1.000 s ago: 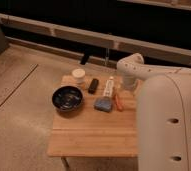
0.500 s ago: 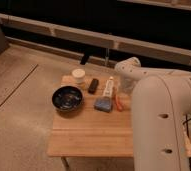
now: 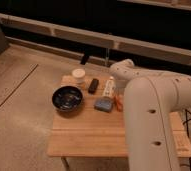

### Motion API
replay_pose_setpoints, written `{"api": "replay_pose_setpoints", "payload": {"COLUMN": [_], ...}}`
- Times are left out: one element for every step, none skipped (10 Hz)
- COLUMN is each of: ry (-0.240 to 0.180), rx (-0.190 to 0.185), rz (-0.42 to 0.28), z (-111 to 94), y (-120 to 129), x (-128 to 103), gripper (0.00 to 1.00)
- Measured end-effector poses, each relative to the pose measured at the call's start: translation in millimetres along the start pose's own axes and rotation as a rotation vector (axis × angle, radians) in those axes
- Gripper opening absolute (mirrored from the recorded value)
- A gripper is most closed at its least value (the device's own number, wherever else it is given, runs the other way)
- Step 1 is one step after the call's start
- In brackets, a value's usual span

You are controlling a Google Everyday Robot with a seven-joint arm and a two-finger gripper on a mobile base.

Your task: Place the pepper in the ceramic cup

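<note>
the big white arm (image 3: 156,115) rises from the near right, well to the right of the black bowl (image 3: 67,97). it bends over the wooden table (image 3: 89,135), and its rounded elbow arches above the far side. the gripper (image 3: 120,94) hangs down from that bend, across from the bowl and low over the table right by the pepper. the arm hides much of it, so i cannot tell whether its grip is wide or closed. the pepper (image 3: 118,102) lies flat on the table to the right of the bowl, just past the blue-grey block (image 3: 103,104). the ceramic cup (image 3: 78,75) stands upright just behind the bowl. a white packet (image 3: 109,87) and a small dark block (image 3: 93,85) sit behind and right of the bowl.
</note>
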Motion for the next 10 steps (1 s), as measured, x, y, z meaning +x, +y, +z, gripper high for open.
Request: {"api": "replay_pose_setpoints", "payload": {"ry": [0.015, 0.036, 0.045, 0.056, 0.056, 0.051, 0.048, 0.04, 0.037, 0.031], "rx": [0.014, 0.035, 0.042, 0.049, 0.055, 0.057, 0.059, 0.061, 0.065, 0.066], "rz": [-0.012, -0.018, -0.017, -0.017, -0.025, -0.03, -0.031, -0.031, -0.03, -0.025], "z": [7, 15, 17, 20, 22, 21, 21, 20, 20, 19], "y": [1, -1, -3, -6, -5, -2, -1, 0, -1, -3], "x": [3, 5, 6, 6, 4, 2, 1, -2, -3, -4], "gripper": [0.65, 0.64, 0.6, 0.5, 0.38, 0.28, 0.2, 0.06, 0.01, 0.0]}}
